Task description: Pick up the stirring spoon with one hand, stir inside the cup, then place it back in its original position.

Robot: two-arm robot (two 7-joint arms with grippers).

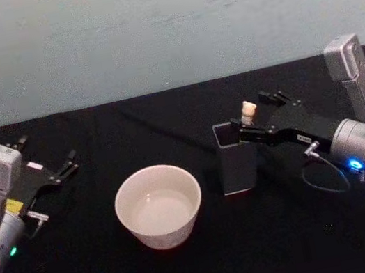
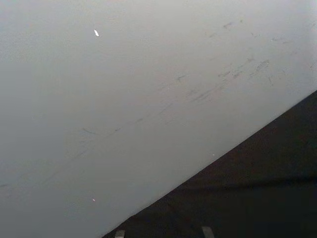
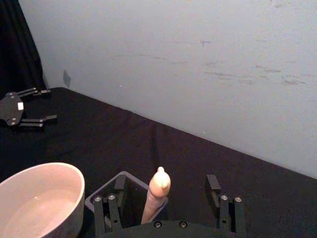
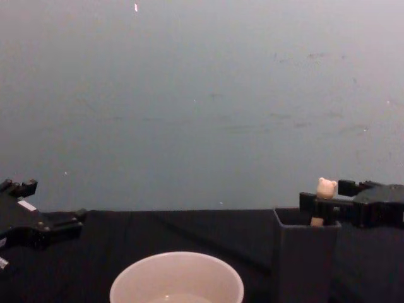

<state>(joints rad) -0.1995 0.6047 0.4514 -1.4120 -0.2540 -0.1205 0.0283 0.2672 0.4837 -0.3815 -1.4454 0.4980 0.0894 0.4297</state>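
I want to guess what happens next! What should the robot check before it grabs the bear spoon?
1. Stirring spoon stands in the dark holder: ok.
2. Right pincer open, one side on each side of the spoon's handle: ok.
3. Pincer touching the spoon: not ok, gaps show on both sides.
4. Cup upright, apart from the holder: ok.
5. Left pincer parked open at the left, away from the cup: ok.
6. Liquid in the cup: cannot tell.
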